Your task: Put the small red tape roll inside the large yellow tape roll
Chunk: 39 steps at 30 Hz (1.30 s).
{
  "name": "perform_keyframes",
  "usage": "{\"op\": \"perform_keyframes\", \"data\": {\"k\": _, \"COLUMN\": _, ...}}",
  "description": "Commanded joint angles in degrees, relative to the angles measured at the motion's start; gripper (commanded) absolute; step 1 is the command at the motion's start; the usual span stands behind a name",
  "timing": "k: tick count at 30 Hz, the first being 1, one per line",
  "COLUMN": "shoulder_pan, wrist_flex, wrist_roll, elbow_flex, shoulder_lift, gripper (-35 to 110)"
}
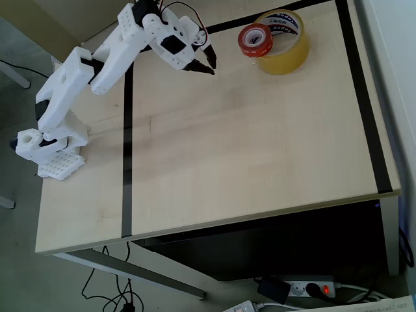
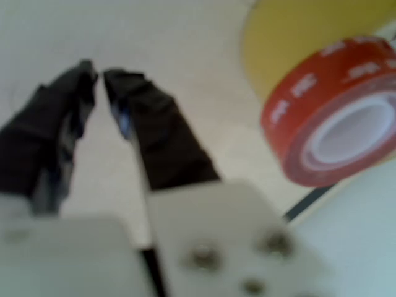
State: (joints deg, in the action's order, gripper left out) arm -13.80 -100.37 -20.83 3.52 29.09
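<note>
The large yellow tape roll (image 1: pixel 283 44) lies flat near the table's far edge in the overhead view, its hole facing up. The small red tape roll (image 1: pixel 254 39) leans tilted against its left side, resting on the rim and outside the hole. In the wrist view the red tape roll (image 2: pixel 334 117) is at the right with its white core facing me, and the yellow tape roll (image 2: pixel 297 31) is behind it. My gripper (image 1: pixel 212 66) hovers a short way left of both rolls. Its black fingertips (image 2: pixel 117 83) are almost touching and hold nothing.
Black tape lines (image 1: pixel 127 136) run across the wooden table (image 1: pixel 247 156), one down the left and one along the right. The white arm base (image 1: pixel 55 146) sits at the left edge. A power strip (image 1: pixel 305 288) lies on the floor below the front edge.
</note>
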Motion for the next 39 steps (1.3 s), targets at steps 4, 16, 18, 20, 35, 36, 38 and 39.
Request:
{"op": "perform_keyframes", "data": {"k": 4, "shoulder_pan": -0.5, "wrist_flex": 4.4, "wrist_roll": -0.3, "elbow_flex": -4.7, "shoulder_lift": 4.0, "gripper": 0}}
{"op": "perform_keyframes", "data": {"k": 16, "shoulder_pan": 0.2, "wrist_flex": 13.5, "wrist_roll": -1.2, "elbow_flex": -2.5, "shoulder_lift": 2.7, "gripper": 0}}
{"op": "perform_keyframes", "data": {"k": 18, "shoulder_pan": 0.3, "wrist_flex": 15.2, "wrist_roll": -1.5, "elbow_flex": -2.5, "shoulder_lift": 2.3, "gripper": 0}}
{"op": "perform_keyframes", "data": {"k": 20, "shoulder_pan": 0.4, "wrist_flex": 17.0, "wrist_roll": -1.6, "elbow_flex": -2.5, "shoulder_lift": 1.7, "gripper": 0}}
{"op": "perform_keyframes", "data": {"k": 35, "shoulder_pan": 1.8, "wrist_flex": 28.1, "wrist_roll": -1.8, "elbow_flex": -1.9, "shoulder_lift": -0.8, "gripper": 0}}
{"op": "perform_keyframes", "data": {"k": 36, "shoulder_pan": 2.0, "wrist_flex": 29.8, "wrist_roll": -1.8, "elbow_flex": -1.9, "shoulder_lift": -1.1, "gripper": 0}}
{"op": "perform_keyframes", "data": {"k": 38, "shoulder_pan": 2.4, "wrist_flex": 32.7, "wrist_roll": -1.8, "elbow_flex": -1.8, "shoulder_lift": -1.6, "gripper": 0}}
{"op": "perform_keyframes", "data": {"k": 39, "shoulder_pan": 2.4, "wrist_flex": 34.0, "wrist_roll": -1.8, "elbow_flex": -1.8, "shoulder_lift": -1.8, "gripper": 0}}
